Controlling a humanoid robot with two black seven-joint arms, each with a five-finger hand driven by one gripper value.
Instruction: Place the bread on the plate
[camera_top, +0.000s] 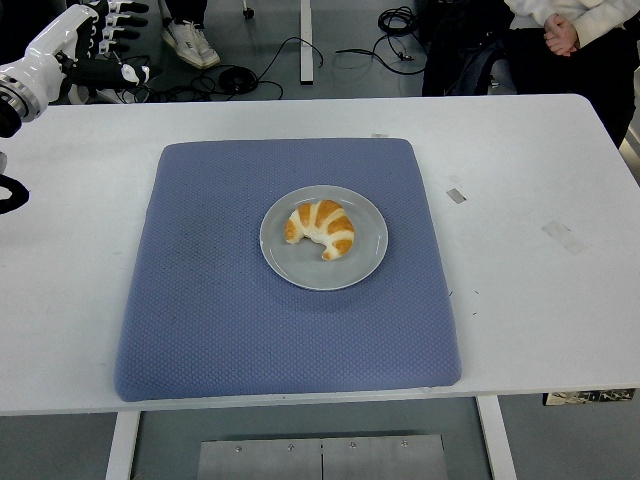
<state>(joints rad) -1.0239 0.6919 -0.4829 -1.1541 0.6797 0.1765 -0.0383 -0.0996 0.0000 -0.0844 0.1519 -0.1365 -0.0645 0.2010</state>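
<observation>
Bread on plate | left robot hand fingers apart, empty | no legible writing

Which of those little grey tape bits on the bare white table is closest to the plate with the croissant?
The small tape piece just off the blue mat's right edge. It is closer to the plate than the larger piece further right.
</observation>
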